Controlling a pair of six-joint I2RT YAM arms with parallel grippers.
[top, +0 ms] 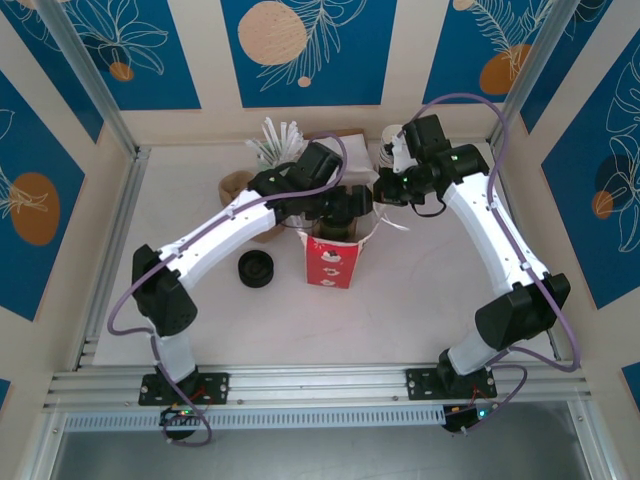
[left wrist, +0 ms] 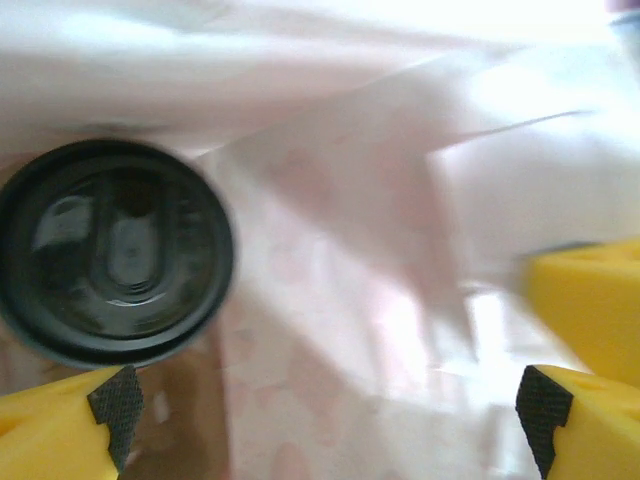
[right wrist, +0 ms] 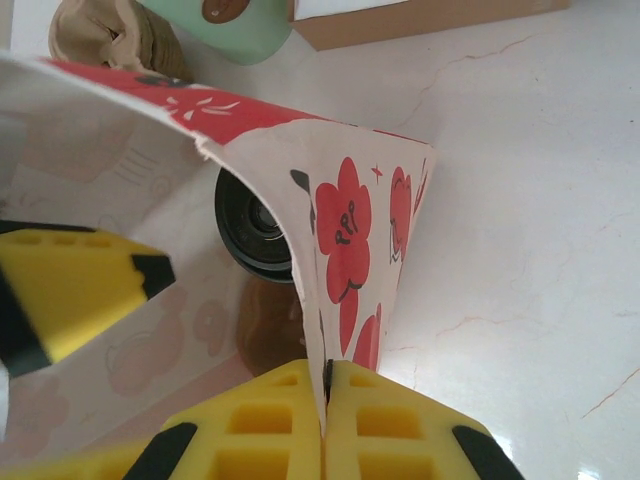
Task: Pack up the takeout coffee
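Observation:
The takeout coffee [left wrist: 115,250] shows its round black lid [right wrist: 252,225] from above, standing inside the red-and-white paper bag [top: 330,264]. My left gripper [left wrist: 330,410] hangs open over the bag's mouth, its black pads [left wrist: 112,402] wide apart and off the cup, which sits to the upper left of them. In the top view the left gripper [top: 350,205] covers the bag's opening. My right gripper [right wrist: 326,400] is shut on the bag's flowered side wall [right wrist: 350,230] and holds it up. It reaches in from the right [top: 384,190].
A low black stack of lids [top: 256,269] sits left of the bag. White straws [top: 275,140] and a brown crumpled item [top: 237,183] stand at the back left. A mint-green container [right wrist: 225,20] and a cardboard box [right wrist: 430,20] lie behind the bag.

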